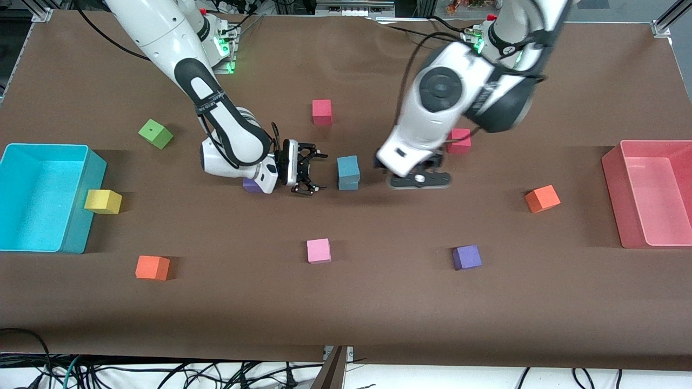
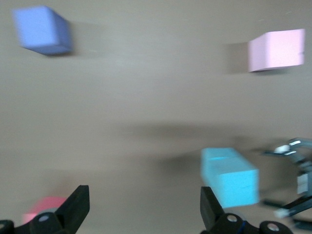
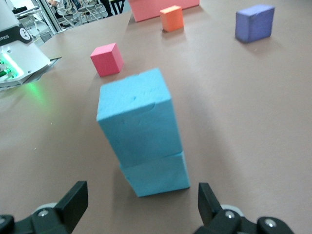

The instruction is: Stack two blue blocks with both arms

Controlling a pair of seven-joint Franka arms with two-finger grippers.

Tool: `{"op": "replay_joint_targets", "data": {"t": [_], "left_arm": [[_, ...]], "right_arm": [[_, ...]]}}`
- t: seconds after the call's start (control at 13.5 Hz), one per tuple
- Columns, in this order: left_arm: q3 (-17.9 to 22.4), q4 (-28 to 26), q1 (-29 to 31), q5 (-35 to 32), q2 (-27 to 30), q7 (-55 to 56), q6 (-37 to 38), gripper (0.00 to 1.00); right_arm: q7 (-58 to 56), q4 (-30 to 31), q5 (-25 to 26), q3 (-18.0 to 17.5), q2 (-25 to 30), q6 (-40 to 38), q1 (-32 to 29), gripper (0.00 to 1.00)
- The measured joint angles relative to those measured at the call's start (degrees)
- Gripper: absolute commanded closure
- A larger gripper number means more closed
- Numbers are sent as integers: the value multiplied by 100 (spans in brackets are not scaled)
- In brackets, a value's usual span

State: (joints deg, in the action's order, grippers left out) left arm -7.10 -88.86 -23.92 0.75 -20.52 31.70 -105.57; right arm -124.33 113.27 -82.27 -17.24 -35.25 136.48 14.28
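Fingers of the right gripper [image 1: 310,173] are spread wide and hold nothing; it sits low over the middle of the table, pointing at the blue stack just beside it without touching. In the right wrist view both black fingertips [image 3: 73,197] stand apart on either side of the stack, clear of it. The left gripper [image 1: 420,178] is likewise spread wide and empty — it hangs high above the table beside the stack, toward the left arm's end, with a gap between them. Its fingertips [image 2: 78,202] show well apart in the left wrist view.

Two blue blocks stand stacked at the middle of the table: the upper blue block [image 1: 348,167] rests on the lower blue block [image 1: 348,184], the upper one slightly twisted against the one below.

Other cubes lie scattered, none touching the stack. Two red cubes: one [image 1: 321,112] toward the arms' edge, one [image 1: 459,140] partly hidden by the left arm. Two orange cubes: one [image 1: 541,198] near the pink bin, one [image 1: 152,267] toward the front edge at the right arm's end. Two purple cubes — one [image 1: 466,257] near the front edge, one [image 1: 251,185] mostly hidden under the right arm's wrist. One pink cube [image 1: 318,250], one green cube [image 1: 155,133], and one yellow cube [image 1: 102,201] against the turquoise bin's wall.

One turquoise bin [image 1: 75,216] sits at the right arm's end, one pink bin [image 1: 616,183] at the left arm's end.
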Motion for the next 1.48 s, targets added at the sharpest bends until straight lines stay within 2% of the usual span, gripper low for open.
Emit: {"op": "replay_joint_targets", "data": {"t": [0.22,0.37,0.52,0.74,0.89,1.04,1.19,1.48], "left_arm": [[5,-10,865,11,513,-1435,721,0],[20,-18,1329,10,834,-2136,1149,0],[78,-58,1688,10,1142,-2556,1500,0],[443,-159,1876,10,1382,-2888,1572,0],[490,-239,2156,10,1392,-3176,1572,0],[493,-362,2364,11,1409,-3401,1570,0],[490,-473,2405,11,1512,-3440,1567,0],[475,-602,2396,14,1748,-3439,1564,0]], "right_arm": [[34,4,0,117,195,-283,-71,0],[198,7,49,451,339,-958,-65,0],[607,-26,440,1222,482,-2328,-71,0],[1237,-442,1225,2585,561,-4423,-155,0],[2097,-978,1833,3257,584,-5355,-188,0],[3347,-1731,2515,3731,628,-6024,-191,0],[4805,-2533,3305,3947,680,-6394,-191,0],[7515,-3562,4945,3922,701,-6437,60,0]]}}
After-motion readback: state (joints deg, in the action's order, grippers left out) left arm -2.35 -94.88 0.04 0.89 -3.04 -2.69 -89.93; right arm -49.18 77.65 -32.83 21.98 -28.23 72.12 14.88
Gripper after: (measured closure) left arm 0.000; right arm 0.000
